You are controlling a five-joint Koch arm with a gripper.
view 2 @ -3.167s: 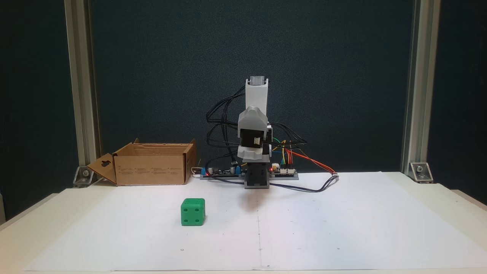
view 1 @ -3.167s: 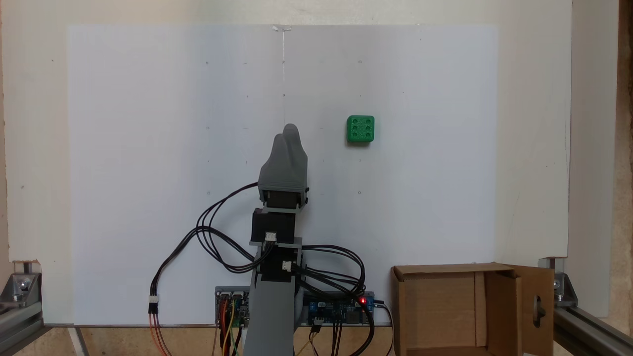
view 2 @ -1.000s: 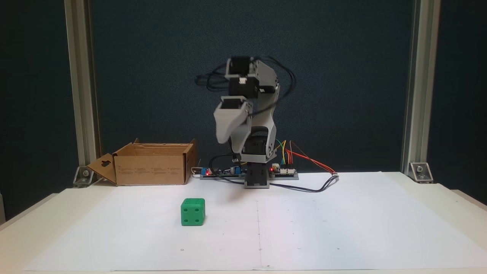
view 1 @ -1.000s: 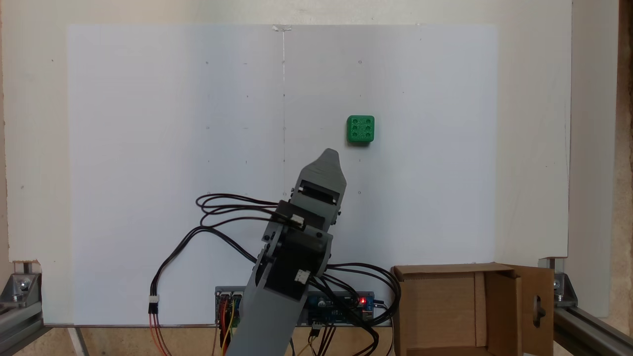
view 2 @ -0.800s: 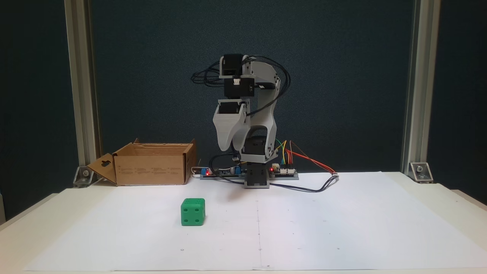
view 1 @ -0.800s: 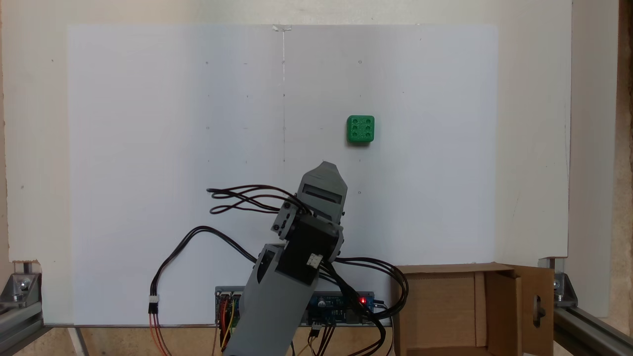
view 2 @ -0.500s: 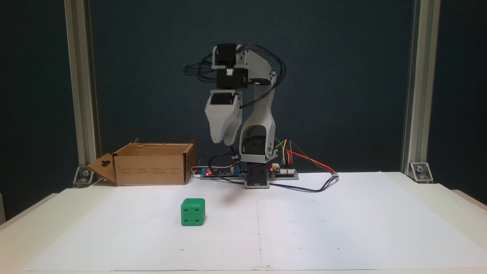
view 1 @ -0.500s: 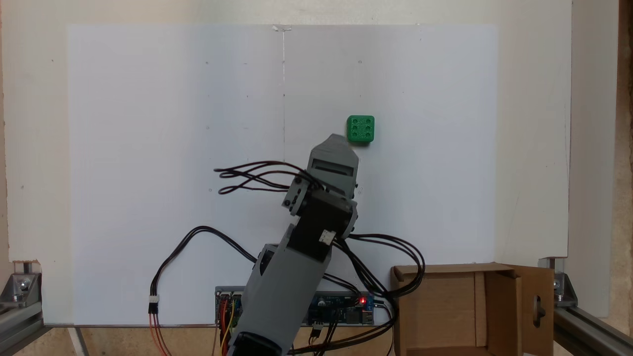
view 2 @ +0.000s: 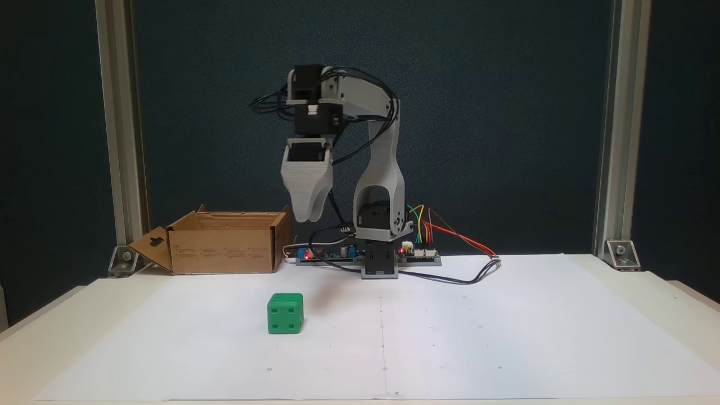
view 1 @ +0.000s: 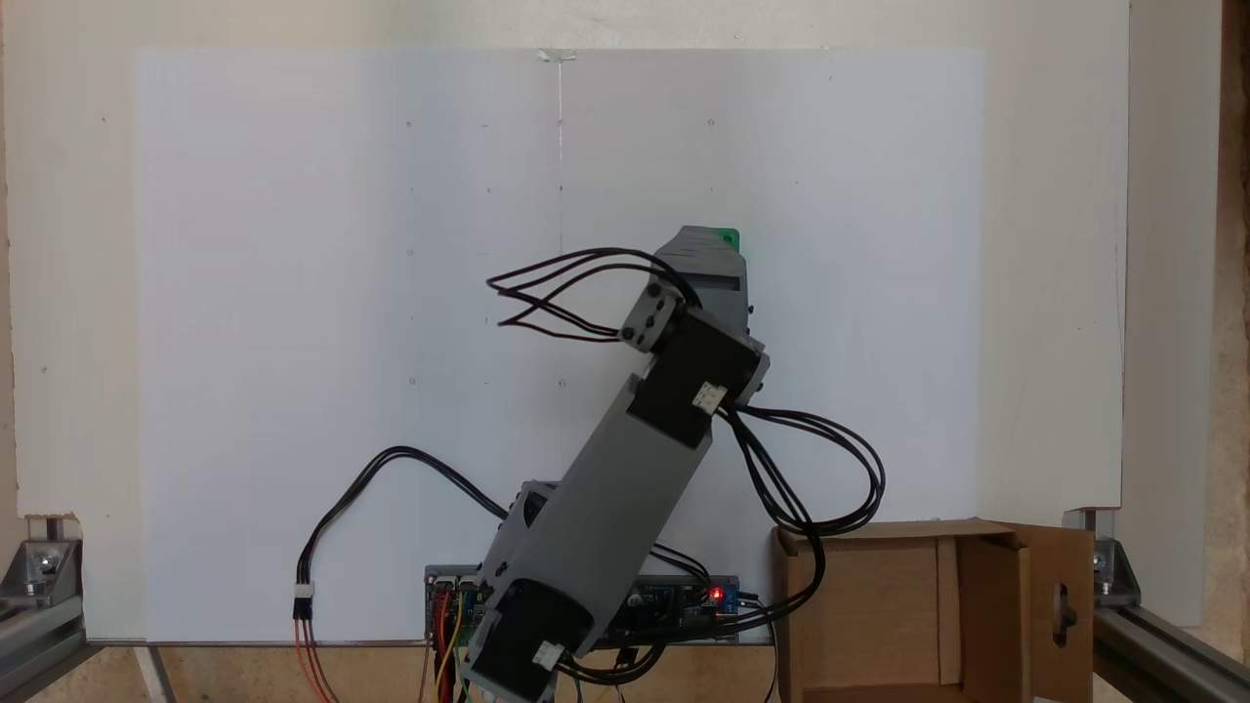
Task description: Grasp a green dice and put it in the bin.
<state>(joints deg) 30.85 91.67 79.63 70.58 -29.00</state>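
The green dice point(view 2: 285, 313) stands on the white paper, left of the centre line, with a four-pip face toward that fixed camera. My gripper point(view 2: 306, 218) points straight down, high above the table, a little right of and behind the dice. Its jaws are part open with nothing between them. From above, the gripper point(view 1: 701, 256) covers most of the green dice point(view 1: 728, 235), leaving a corner showing. The bin point(view 2: 225, 247), an open brown cardboard box, sits at the back left beside the arm's base; it is the bin point(view 1: 977, 532) at the lower right from above.
The arm's base and circuit boards point(view 2: 388, 256) stand at the back edge of the paper, with loose cables point(view 1: 830, 488) looping near the bin's rim. Aluminium frame posts point(view 2: 610, 129) stand at both back corners. White paper point(view 1: 293, 293) covers the table.
The arm rose from its folded pose, swung toward the dice and reached out, so the gripper now hangs over it. The dice and bin stayed put.
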